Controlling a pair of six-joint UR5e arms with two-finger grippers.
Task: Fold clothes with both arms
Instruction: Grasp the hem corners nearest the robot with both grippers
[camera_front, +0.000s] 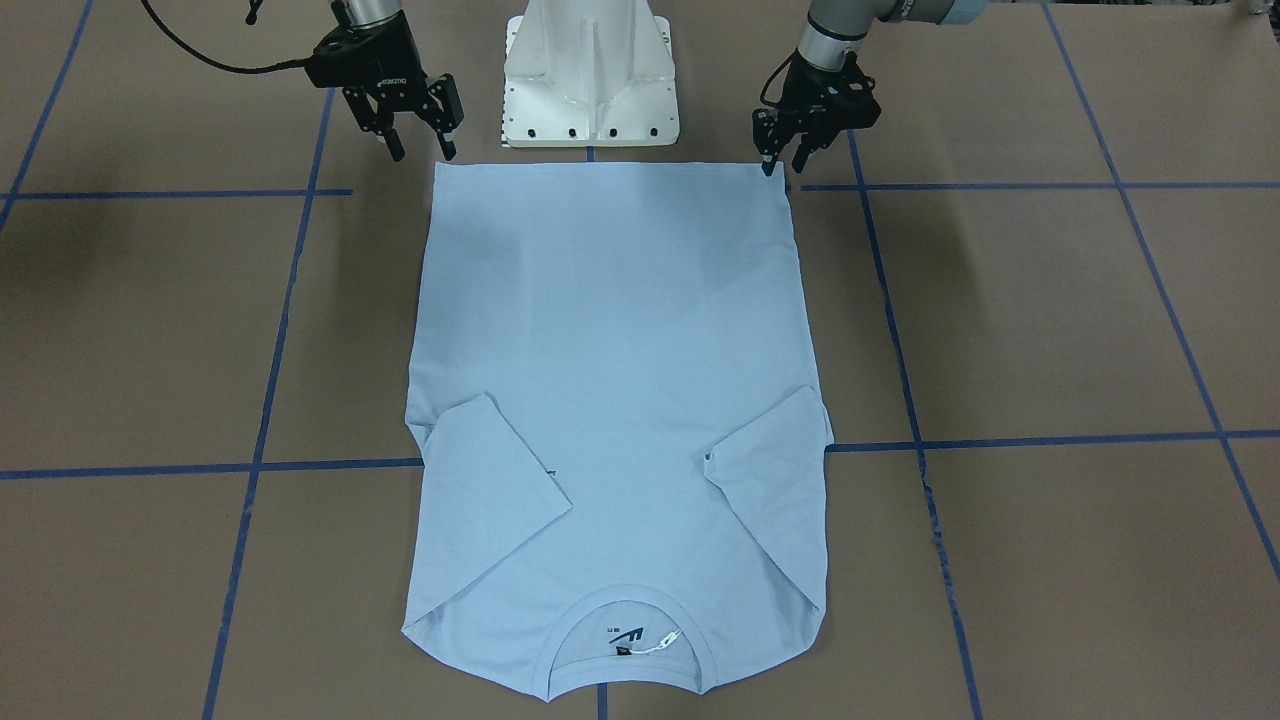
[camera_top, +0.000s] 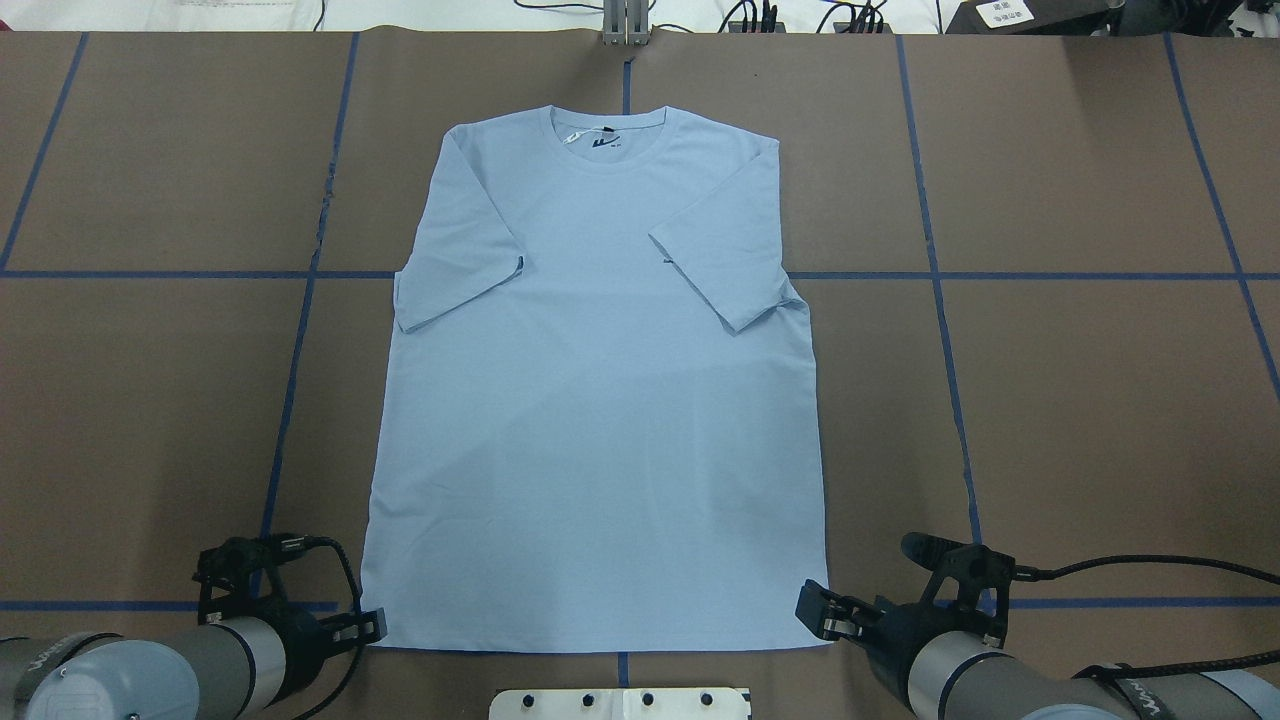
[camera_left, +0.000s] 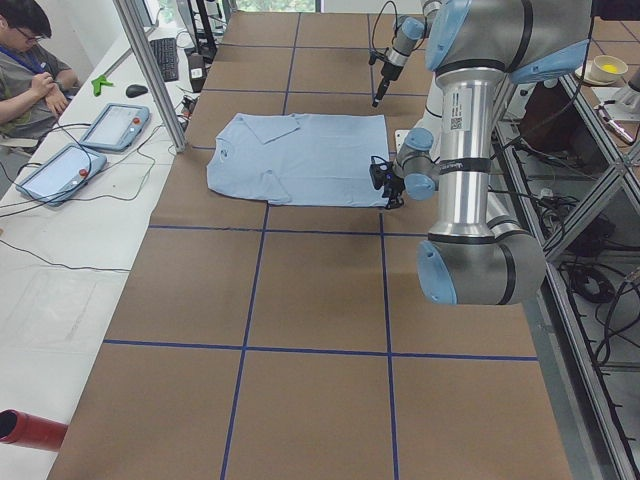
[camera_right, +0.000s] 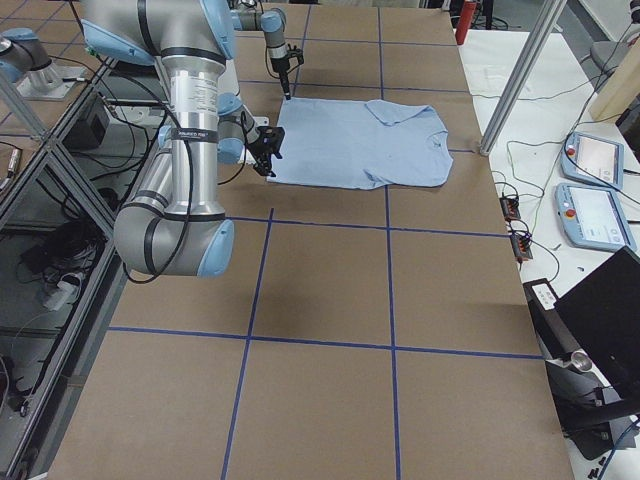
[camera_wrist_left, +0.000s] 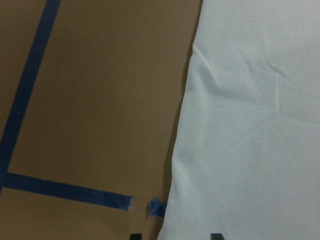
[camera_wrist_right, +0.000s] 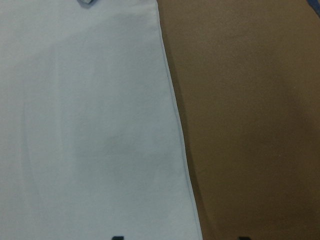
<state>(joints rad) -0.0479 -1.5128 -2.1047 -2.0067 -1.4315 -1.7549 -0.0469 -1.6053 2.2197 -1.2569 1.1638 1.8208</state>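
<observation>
The light blue T-shirt lies flat on the brown table, both sleeves folded inward and the collar at the far end from the robot. No chest print shows. My left gripper is open at the hem's corner on its side. In the left wrist view the shirt's side edge runs between its fingertips. My right gripper is open just over the other hem corner. In the right wrist view the shirt's edge also lies between its fingertips. Neither gripper holds cloth.
The white pedestal base stands just behind the hem, between the arms. Blue tape lines cross the brown table. An operator sits past the table's far side with tablets and cables.
</observation>
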